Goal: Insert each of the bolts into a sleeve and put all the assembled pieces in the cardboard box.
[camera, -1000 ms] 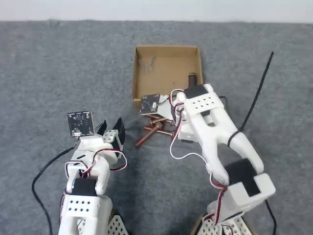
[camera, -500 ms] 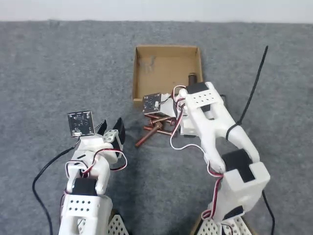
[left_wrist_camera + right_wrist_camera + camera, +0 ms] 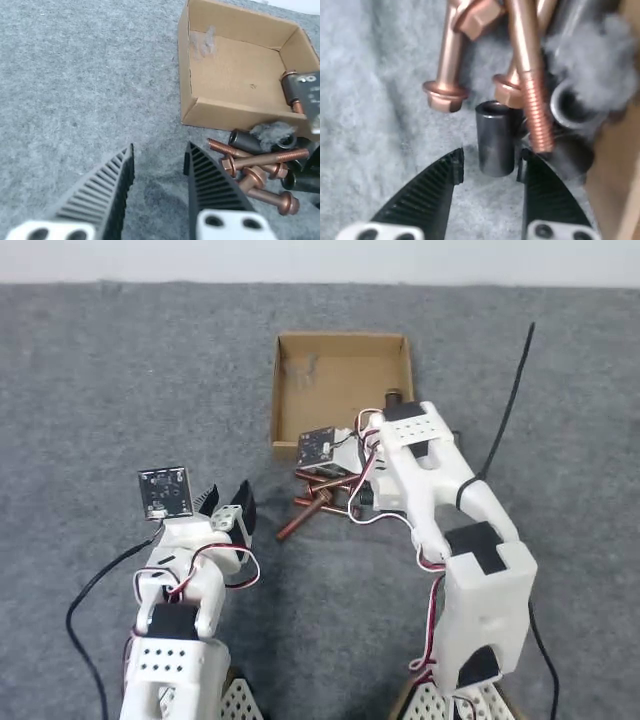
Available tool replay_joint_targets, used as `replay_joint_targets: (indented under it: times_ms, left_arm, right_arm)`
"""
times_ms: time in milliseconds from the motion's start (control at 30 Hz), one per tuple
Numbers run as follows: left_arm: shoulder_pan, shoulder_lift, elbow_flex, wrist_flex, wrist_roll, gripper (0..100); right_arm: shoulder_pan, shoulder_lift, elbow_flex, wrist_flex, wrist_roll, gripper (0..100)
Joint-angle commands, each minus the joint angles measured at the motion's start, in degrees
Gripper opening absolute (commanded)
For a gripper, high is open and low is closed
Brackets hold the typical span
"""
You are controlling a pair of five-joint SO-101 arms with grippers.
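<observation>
Grey, felt-like nap across the table [image 3: 120, 370]. At upper centre of the high view, a shallow square cardboard box [image 3: 340, 338], plain brown and open on top, with a dark cylinder [image 3: 393, 398] against its right wall, copper showing at both ends in the left wrist view. Just below the box's front wall, touching and crossing one another, a heap of copper-coloured bolts [image 3: 315, 502]: smooth shanks, threaded tips, flanged hex heads. Among them, short black tubes, one capped by a tuft of grey fluff [image 3: 267, 132]. At lower left, the left pincer [image 3: 160, 150]: black ribbed jaws spread moderately, gripping nothing, hanging over bare table left of the heap. At the heap, the right pincer [image 3: 490, 154]: likewise black and ribbed, parted and straddling the near end of one smooth black sleeve [image 3: 495, 137], not clamped on it; a clear gap on one side, the other too close to judge. Compared with a second earlier: right arm [image 3: 440, 490] stretched farther toward the box, wrist board [image 3: 322, 446] shifted slightly up and right in the high view, rear section swung leftward; left arm [image 3: 185, 580], bolts and box unmoved.
</observation>
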Motion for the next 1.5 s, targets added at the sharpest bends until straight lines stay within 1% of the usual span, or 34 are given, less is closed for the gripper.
replay_joint_targets:
  times_ms: [0, 100, 200, 233, 400, 467, 600, 667, 767, 900, 1067, 1200, 1267, 1367, 1467]
  left_arm:
    - [0.3, -1.1, -0.8, 0.0, 0.4, 16]
    - [0.3, -1.1, -0.8, 0.0, 0.4, 16]
    - [0.3, -1.1, -0.8, 0.0, 0.4, 16]
    - [0.3, -1.1, -0.8, 0.0, 0.4, 16]
    - [0.3, -1.1, -0.8, 0.0, 0.4, 16]
    - [0.3, -1.1, -0.8, 0.0, 0.4, 16]
    - [0.3, -1.1, -0.8, 0.0, 0.4, 16]
    - [0.3, -1.1, -0.8, 0.0, 0.4, 16]
    - [0.3, -1.1, -0.8, 0.0, 0.4, 16]
    - [0.3, -1.1, -0.8, 0.0, 0.4, 16]
    - [0.3, -1.1, -0.8, 0.0, 0.4, 16]
    - [0.3, -1.1, -0.8, 0.0, 0.4, 16]
    - [0.3, -1.1, -0.8, 0.0, 0.4, 16]
    - [0.3, -1.1, -0.8, 0.0, 0.4, 16]
    - [0.3, -1.1, -0.8, 0.0, 0.4, 16]
  right_arm:
    - [1.0, -0.8, -2.4, 1.5, 0.6, 15.3]
    - [0.9, -0.8, -2.4, 1.5, -0.4, 9.2]
    - [0.8, -0.9, -3.2, 0.8, -4.7, 1.1]
    - [0.8, -0.9, -4.0, 1.2, -6.0, 0.4]
    - [1.4, -0.8, -6.9, 1.6, -12.2, 0.6]
    - [1.3, -0.9, -8.1, 3.3, -14.9, 0.6]
    - [1.4, -0.9, -12.0, 10.1, -20.7, 0.6]
    - [2.4, -0.9, -13.4, 13.8, -23.9, 0.6]
    - [4.6, -2.2, -13.1, 16.3, -27.2, 0.6]
    - [8.1, -7.0, -5.6, 15.4, -27.7, 0.6]
    - [11.1, -17.1, 10.3, 6.5, -27.5, 0.6]
    - [11.6, -25.8, 20.8, 1.9, -25.9, 0.9]
    - [11.2, -29.4, 23.7, 0.8, -26.0, 4.9]
    - [11.0, -33.1, 24.9, 0.7, -26.6, 13.6]
    - [9.5, -34.5, 24.9, -1.5, -31.3, 17.4]
